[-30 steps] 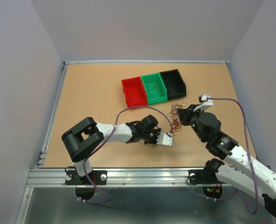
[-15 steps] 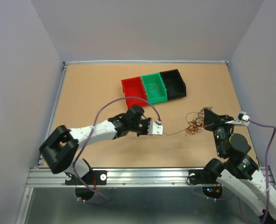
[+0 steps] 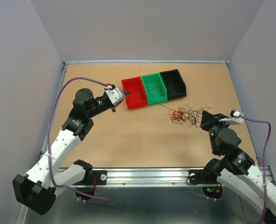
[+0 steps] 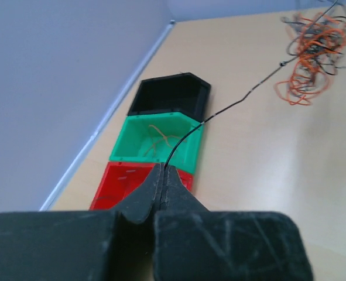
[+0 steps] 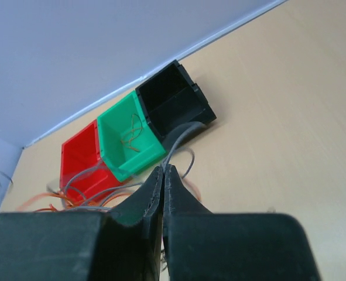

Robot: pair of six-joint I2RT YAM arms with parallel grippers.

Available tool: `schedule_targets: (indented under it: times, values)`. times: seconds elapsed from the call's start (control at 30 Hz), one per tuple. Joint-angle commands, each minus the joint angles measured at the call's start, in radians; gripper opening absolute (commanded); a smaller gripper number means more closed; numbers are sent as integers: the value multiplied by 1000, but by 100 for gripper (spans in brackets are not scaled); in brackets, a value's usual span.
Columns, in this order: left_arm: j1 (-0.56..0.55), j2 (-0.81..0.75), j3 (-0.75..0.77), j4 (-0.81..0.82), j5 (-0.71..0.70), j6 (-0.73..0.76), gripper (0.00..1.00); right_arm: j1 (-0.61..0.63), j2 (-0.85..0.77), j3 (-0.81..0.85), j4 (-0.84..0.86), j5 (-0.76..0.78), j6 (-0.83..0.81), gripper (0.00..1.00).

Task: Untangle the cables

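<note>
Closest in, a metal rail (image 3: 142, 176) runs along the front of the table (image 3: 128, 144). Both arms are bolted to it. The wood between the two arms is bare (the biggest open patch).

A bit further in, on the right, sits the right gripper (image 3: 204, 119). Its fingers are pressed together. In its own camera, thin grey strands curl out by the tips, so it is pinching the cables (image 3: 183, 115). The cables hang in a loose curly heap of orange, brown and black. The heap hangs in the air above the table, right of the middle and just left of that gripper. The table's right edge is near this arm, so there is little room on that side.

Further in, on the left, the left gripper (image 3: 119, 97) is squeezed tight too. It pinches one thin dark wire (image 4: 243, 100). The wire runs from its tips, over a corner of the green bin (image 3: 154, 88), and on to the heap, well apart from this gripper.

The left gripper is high above the red bin (image 3: 134, 92), clear of it. The red, green and black bin (image 3: 173, 84) stand side by side in a row. The green one holds a few thin bits of wire.

Left of the bins, bare wood goes out to the side rail. Behind them there is more bare wood, then the far edge and the grey wall (image 3: 147, 28).
</note>
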Motion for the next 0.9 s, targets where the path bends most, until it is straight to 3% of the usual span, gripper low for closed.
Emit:
schedule_targets:
  times: [0.0,0.1,0.3,0.4,0.43,0.53,0.57,0.63,0.73,0.87]
  values:
    - [62,-46,-8,143,-202,-230,0,10,-65,-2,-6,105,30,1]
    - [131,-54,-14,176,-334,-299,0,8,-114,-8,-28,127,39,1]
    - [243,-80,-28,218,-354,-349,0,8,-122,-2,-52,137,47,1]
    - [244,-111,-66,261,-137,-325,0,8,-99,9,-51,62,18,1]
    - [244,-114,-65,258,0,-310,0,8,-89,15,-51,19,7,4]
    - [241,-126,-39,234,119,-290,0,10,-24,19,-7,-163,-63,33]
    - [239,-126,-30,221,138,-280,0,8,-4,16,35,-261,-103,61]
    - [237,-137,-5,201,219,-272,0,8,65,4,95,-422,-164,88]
    - [216,-146,45,160,284,-258,0,8,193,-2,228,-648,-250,100]
    - [199,-143,118,112,345,-267,0,8,406,56,455,-982,-359,95]
